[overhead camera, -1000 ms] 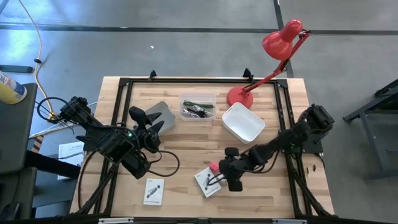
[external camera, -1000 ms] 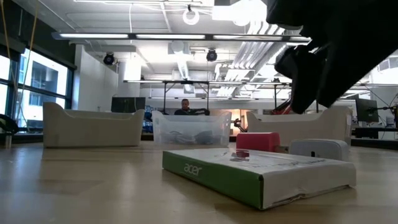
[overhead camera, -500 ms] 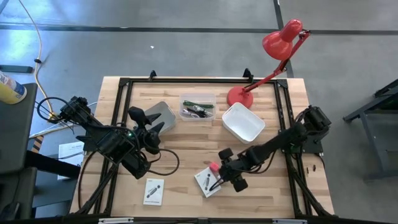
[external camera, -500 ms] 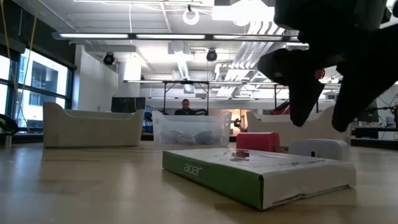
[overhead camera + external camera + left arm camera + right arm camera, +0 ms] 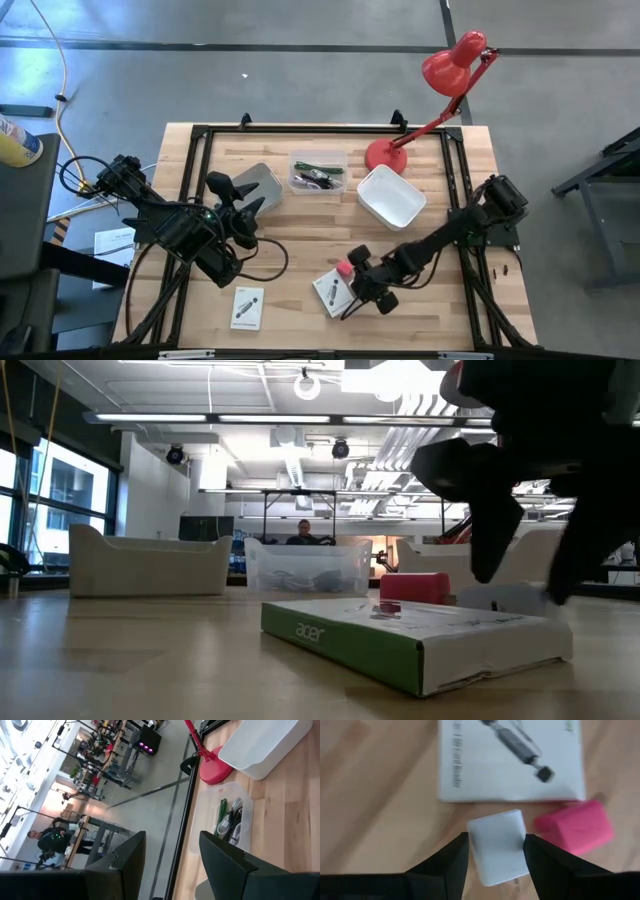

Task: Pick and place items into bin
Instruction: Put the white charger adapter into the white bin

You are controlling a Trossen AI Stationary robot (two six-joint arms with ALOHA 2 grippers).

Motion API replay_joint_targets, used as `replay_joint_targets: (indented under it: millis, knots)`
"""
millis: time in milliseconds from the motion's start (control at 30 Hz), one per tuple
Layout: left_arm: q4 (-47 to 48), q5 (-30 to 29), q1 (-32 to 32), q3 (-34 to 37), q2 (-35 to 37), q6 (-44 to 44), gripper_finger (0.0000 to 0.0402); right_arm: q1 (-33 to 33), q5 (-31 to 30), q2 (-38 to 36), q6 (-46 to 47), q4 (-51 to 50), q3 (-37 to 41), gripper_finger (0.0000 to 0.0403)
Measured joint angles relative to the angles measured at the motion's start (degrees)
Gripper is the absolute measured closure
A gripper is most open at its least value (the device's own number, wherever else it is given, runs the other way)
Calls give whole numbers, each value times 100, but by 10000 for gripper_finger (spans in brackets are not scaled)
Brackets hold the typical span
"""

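Both arms reach over the wooden bench [image 5: 300, 235], only the right one low; right end effector [image 5: 495, 851] straddles the white square [image 5: 499, 847], unclenched, beside the pink piece [image 5: 575, 826]; left end effector [image 5: 243, 199] hangs released.

From above we look straight down on the whole table [image 5: 300, 235]; low, level across it, close in front of the white card [image 5: 400, 635]. The right wrist view looks down close on that card [image 5: 510, 760]; the left wrist view faces the clear bin [image 5: 225, 820]
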State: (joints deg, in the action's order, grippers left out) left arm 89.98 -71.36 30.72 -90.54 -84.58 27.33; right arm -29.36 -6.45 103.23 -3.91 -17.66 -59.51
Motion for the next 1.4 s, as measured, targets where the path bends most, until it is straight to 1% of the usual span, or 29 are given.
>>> replay_joint_targets:
  millis: [100, 167, 333, 500, 600, 700, 867, 1033, 1267, 1400]
  knots:
    - [1, -1, 0, 0, 0, 14, 229, 48, -30, 1, -5, 124, 0, 222]
    - [1, -1, 0, 0, 0, 14, 229, 102, 263, 1, 106, 37, 0, 217]
    - [1, 1, 0, 0, 0, 14, 229, 205, 415, 2, 279, -292, 0, 195]
    - [1, 1, 0, 0, 0, 13, 229, 327, 556, 6, 453, -303, 0, 169]
    - [1, 1, 0, 0, 0, 13, 229, 365, 588, 6, 599, -317, 0, 163]
    - [1, 0, 0, 0, 0, 11, 229, 365, 639, 6, 646, -324, 0, 165]
    - [1, -1, 0, 0, 0, 9, 229, 361, 857, 54, 663, -307, 0, 182]
    - [3, -1, 0, 0, 0, 7, 229, 358, 1068, 263, 948, -274, 0, 196]
    - [3, -1, 0, -2, 0, 7, 229, 358, 984, 255, 1534, -261, 0, 209]
    - [3, -1, 0, -2, 0, 5, 229, 361, 987, 253, 1551, -260, 0, 208]
